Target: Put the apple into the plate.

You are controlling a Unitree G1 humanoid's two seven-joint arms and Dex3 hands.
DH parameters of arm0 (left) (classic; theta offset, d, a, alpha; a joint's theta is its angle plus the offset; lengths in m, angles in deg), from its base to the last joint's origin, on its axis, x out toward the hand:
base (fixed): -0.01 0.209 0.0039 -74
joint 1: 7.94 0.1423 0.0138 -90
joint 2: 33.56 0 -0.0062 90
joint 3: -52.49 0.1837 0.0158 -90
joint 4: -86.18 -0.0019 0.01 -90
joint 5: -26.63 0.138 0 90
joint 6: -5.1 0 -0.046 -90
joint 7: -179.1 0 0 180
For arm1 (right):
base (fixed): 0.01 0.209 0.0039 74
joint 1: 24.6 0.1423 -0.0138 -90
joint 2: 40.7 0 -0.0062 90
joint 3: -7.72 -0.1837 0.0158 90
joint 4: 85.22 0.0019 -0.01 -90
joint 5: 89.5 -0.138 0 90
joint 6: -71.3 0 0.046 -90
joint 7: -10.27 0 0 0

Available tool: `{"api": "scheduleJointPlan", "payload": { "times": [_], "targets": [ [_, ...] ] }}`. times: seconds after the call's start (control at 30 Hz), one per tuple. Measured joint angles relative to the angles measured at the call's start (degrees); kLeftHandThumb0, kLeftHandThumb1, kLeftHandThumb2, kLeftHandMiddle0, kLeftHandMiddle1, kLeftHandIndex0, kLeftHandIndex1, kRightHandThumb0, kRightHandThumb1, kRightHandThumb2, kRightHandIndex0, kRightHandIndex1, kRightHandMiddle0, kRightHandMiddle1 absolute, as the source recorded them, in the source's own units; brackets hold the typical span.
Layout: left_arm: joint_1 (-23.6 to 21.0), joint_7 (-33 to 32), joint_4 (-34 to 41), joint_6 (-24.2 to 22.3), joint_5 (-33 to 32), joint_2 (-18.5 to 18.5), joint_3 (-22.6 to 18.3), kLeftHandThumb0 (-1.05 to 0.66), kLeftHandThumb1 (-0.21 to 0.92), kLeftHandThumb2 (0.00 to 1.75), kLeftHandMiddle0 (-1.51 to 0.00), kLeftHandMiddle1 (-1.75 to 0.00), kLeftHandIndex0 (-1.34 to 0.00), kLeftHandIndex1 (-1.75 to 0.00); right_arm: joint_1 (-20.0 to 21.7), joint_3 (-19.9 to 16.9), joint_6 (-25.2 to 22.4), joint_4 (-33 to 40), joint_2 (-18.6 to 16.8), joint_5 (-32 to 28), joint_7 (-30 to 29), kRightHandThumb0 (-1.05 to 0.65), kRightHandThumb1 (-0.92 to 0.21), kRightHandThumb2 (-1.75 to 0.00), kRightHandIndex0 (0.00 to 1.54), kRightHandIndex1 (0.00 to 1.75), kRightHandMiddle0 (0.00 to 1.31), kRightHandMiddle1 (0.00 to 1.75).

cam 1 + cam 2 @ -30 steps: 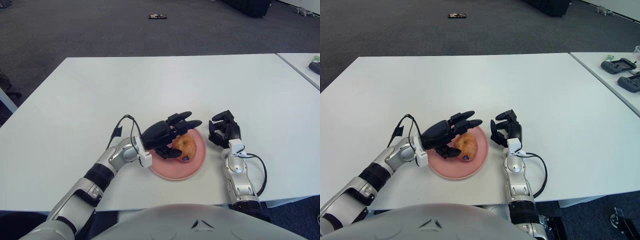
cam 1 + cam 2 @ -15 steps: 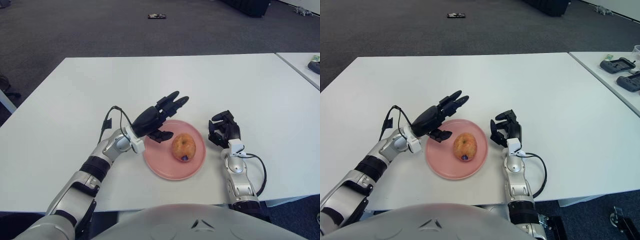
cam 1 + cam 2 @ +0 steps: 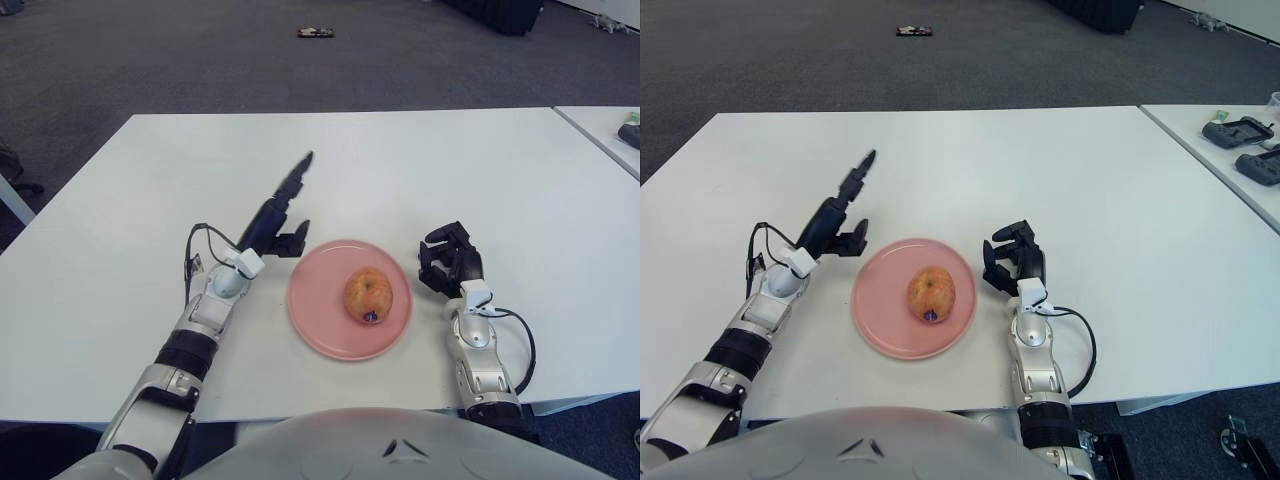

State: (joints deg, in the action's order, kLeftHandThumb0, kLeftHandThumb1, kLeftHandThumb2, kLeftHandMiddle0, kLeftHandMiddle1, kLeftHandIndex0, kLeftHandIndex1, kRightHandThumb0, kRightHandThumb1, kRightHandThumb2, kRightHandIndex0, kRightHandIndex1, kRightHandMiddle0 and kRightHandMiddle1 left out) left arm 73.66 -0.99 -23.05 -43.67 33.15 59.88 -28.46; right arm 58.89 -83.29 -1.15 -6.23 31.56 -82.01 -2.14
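Observation:
A yellow-red apple (image 3: 368, 294) with a small sticker lies in the middle of the pink plate (image 3: 312, 306) on the white table (image 3: 420, 170). My left hand (image 3: 284, 208) is left of the plate and clear of it, fingers stretched out straight and pointing away, holding nothing. On the other side of the plate, my right hand (image 3: 448, 262) stays idle with its fingers curled and nothing in them.
A second white table (image 3: 1230, 150) at the far right carries dark controllers (image 3: 1240, 132). A small dark object (image 3: 315, 33) lies on the grey carpet beyond the table.
My left hand has let go of the apple, lifted off the plate and drawn back to the left with its fingers straightened. The apple stays in the plate. The right hand has not moved.

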Motion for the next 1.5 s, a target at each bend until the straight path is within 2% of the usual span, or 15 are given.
{"api": "scheduleJointPlan", "payload": {
  "times": [0.07, 0.1, 0.17, 0.23, 0.27, 0.33, 0.4, 0.47, 0.6, 0.73, 0.8, 1.2, 1.5],
  "targets": [
    [0.9, -0.9, 0.5, -0.9, -2.5, 2.2, -1.4, -0.84, 0.92, 0.93, -0.01, -0.31, 0.0, -0.38, 0.0, 0.0, 0.1, -0.1, 0.0, 0.0, 0.2, -0.39, -0.64, -0.91, 0.54, 1.48, 0.36, 1.75],
    [1.2, -1.3, 0.5, -1.3, -3.9, 3.5, -2.3, -0.83, 0.92, 0.92, -0.01, -0.37, 0.0, -0.44, 0.0, 0.0, 0.2, -0.2, 0.0, 0.0, 0.3, -0.39, -0.64, -0.91, 0.54, 1.48, 0.36, 1.75],
    [1.4, -1.9, 0.2, -2.5, -6.7, 6.0, -3.9, -0.76, 0.9, 0.9, 0.0, -0.67, 0.0, -0.82, 0.0, 0.0, 0.2, -0.3, 0.1, 0.0, 0.3, -0.39, -0.64, -0.91, 0.53, 1.49, 0.36, 1.75],
    [1.4, -2.1, -0.2, -3.7, -8.7, 7.5, -5.4, -0.73, 0.88, 0.91, 0.0, -0.82, 0.0, -1.02, 0.1, 0.0, 0.2, -0.3, 0.1, 0.0, 0.3, -0.39, -0.64, -0.91, 0.53, 1.5, 0.36, 1.75],
    [1.4, -2.2, -0.3, -4.4, -9.6, 8.2, -6.2, -0.71, 0.86, 0.93, 0.0, -0.95, 0.0, -1.15, 0.1, 0.0, 0.3, -0.3, 0.1, 0.0, 0.3, -0.39, -0.64, -0.91, 0.53, 1.51, 0.36, 1.75],
    [1.4, -2.9, -0.3, -5.8, -10.6, 9.2, -7.6, -0.69, 0.84, 0.97, 0.0, -1.07, 0.0, -1.26, 0.2, 0.0, 0.5, -0.5, 0.1, 0.1, 0.3, -0.39, -0.64, -0.92, 0.53, 1.51, 0.37, 1.75],
    [1.5, -3.6, -0.3, -6.7, -10.7, 9.9, -8.7, -0.66, 0.82, 1.01, -0.12, -1.26, 0.0, -1.53, 0.3, 0.0, 0.7, -0.7, 0.2, 0.1, 0.3, -0.39, -0.63, -0.93, 0.53, 1.53, 0.37, 1.75],
    [1.7, -5.0, -1.1, -6.7, -10.5, 10.7, -10.1, -0.52, 0.78, 0.9, -0.26, -1.38, -0.15, -1.63, 0.5, 0.0, 1.0, -1.1, 0.2, 0.2, 0.3, -0.39, -0.62, -0.94, 0.53, 1.53, 0.38, 1.75],
    [2.2, -8.0, -4.5, -7.2, -9.3, 11.5, -12.5, -0.42, 0.69, 0.89, -0.44, -1.57, -0.31, -1.72, 0.8, 0.1, 1.9, -1.9, 0.3, 0.3, 0.3, -0.4, -0.61, -0.96, 0.54, 1.52, 0.39, 1.75],
    [2.8, -10.3, -6.0, -8.4, -8.0, 12.1, -13.8, -0.4, 0.64, 0.93, -0.51, -1.67, -0.36, -1.74, 0.9, 0.0, 2.9, -2.6, 0.3, 0.3, 0.2, -0.4, -0.6, -0.97, 0.54, 1.52, 0.39, 1.75],
    [2.6, -10.4, -6.8, -8.2, -8.2, 12.2, -14.3, -0.41, 0.58, 0.99, -0.59, -1.71, -0.4, -1.74, 1.1, 0.0, 3.1, -3.0, 0.3, 0.3, 0.1, -0.4, -0.6, -0.97, 0.54, 1.51, 0.39, 1.75],
    [1.0, -4.9, -14.6, -3.2, -11.0, 12.8, -15.6, -0.43, 0.49, 1.12, -0.8, -1.75, -0.48, -1.75, 1.5, 0.1, 4.8, -4.2, 0.3, 0.2, -0.3, -0.4, -0.58, -0.99, 0.56, 1.5, 0.41, 1.75],
    [0.9, -1.7, -15.1, -3.5, -11.9, 12.8, -15.8, -0.44, 0.44, 1.18, -0.86, -1.75, -0.51, -1.75, 1.6, 0.1, 4.9, -4.2, 0.3, 0.2, -0.2, -0.4, -0.57, -1.0, 0.57, 1.49, 0.41, 1.75]
  ]
}}
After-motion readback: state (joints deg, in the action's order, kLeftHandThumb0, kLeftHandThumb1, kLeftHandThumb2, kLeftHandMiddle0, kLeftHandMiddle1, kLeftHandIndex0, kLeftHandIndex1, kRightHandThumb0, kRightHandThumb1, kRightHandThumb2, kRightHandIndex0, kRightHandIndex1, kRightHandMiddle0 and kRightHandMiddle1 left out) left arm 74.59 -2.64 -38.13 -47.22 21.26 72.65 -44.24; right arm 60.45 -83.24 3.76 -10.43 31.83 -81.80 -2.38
